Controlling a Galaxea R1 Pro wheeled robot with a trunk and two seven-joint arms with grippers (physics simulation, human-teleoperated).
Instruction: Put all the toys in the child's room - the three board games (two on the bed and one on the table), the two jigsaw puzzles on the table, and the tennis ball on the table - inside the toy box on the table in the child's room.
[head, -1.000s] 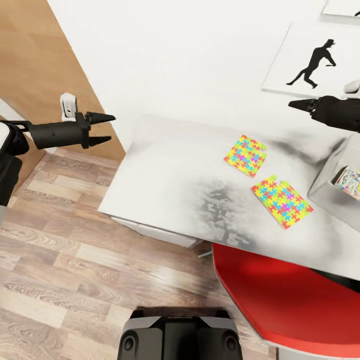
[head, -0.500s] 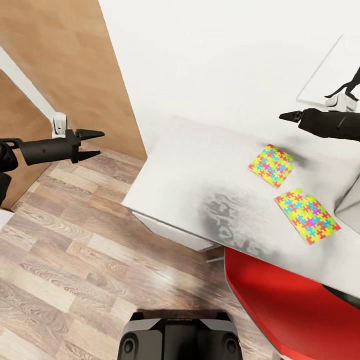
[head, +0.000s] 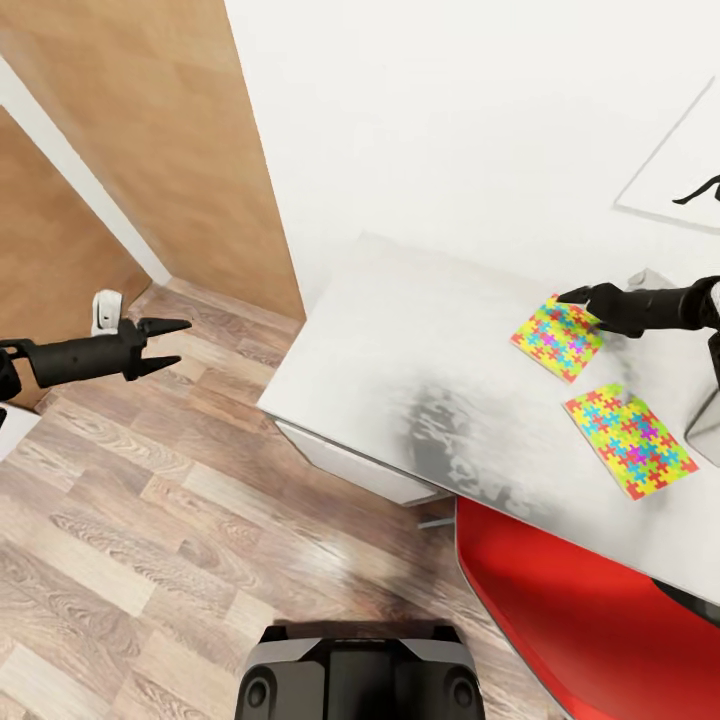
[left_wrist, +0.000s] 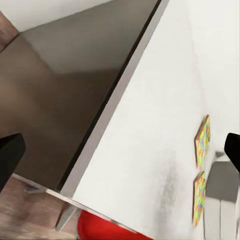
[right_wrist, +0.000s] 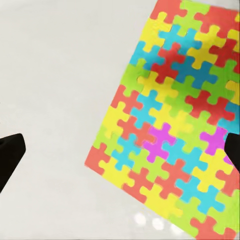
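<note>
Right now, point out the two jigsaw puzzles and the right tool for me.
far jigsaw puzzle (head: 556, 338), head view, its middle.
near jigsaw puzzle (head: 630, 440), head view, its middle.
right tool (head: 574, 295), head view, at its fingertips, over the far puzzle's edge.

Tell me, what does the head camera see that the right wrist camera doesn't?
The head view adds the open left gripper over the wood floor, a red chair, the nearer jigsaw puzzle and a wall poster. The right wrist view adds a close look at single interlocking pieces, with its fingertips spread wide. Both share the farther jigsaw puzzle lying on the table, by the right gripper.
</note>
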